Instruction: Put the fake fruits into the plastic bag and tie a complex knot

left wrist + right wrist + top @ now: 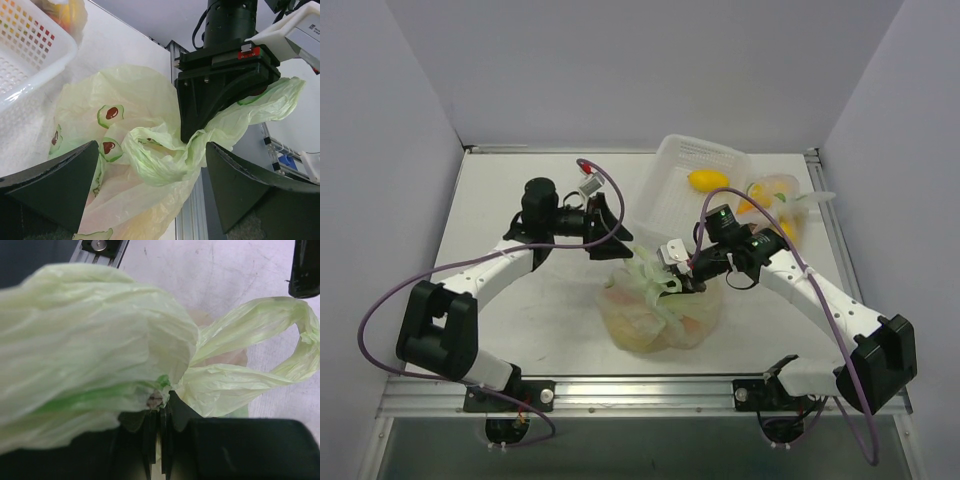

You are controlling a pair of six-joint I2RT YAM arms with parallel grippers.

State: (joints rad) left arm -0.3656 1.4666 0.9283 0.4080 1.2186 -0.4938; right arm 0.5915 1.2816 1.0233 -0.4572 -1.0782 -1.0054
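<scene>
Green plastic bag (655, 318) sits upright, gathered top pointing up; right claw (687, 280) pinches it, left claw (610, 232) spread wide.

Robotics laboratory bench cell, viewed from above. Closed in at 9, 12 and 3 o'clock by plain pale panels (640, 70). Floored by a white tabletop (520, 200), edged at 6 o'clock with aluminium rail (640, 392). Bolted along that rail at 7 and 5 o'clock: left arm base (508, 392) and right arm base (790, 385), white and black, trailing loose purple cable (362, 335). Staged as props: white slotted basket (670, 200) at 1 o'clock, avocado-printed plastic bag (640, 325) near centre.
</scene>
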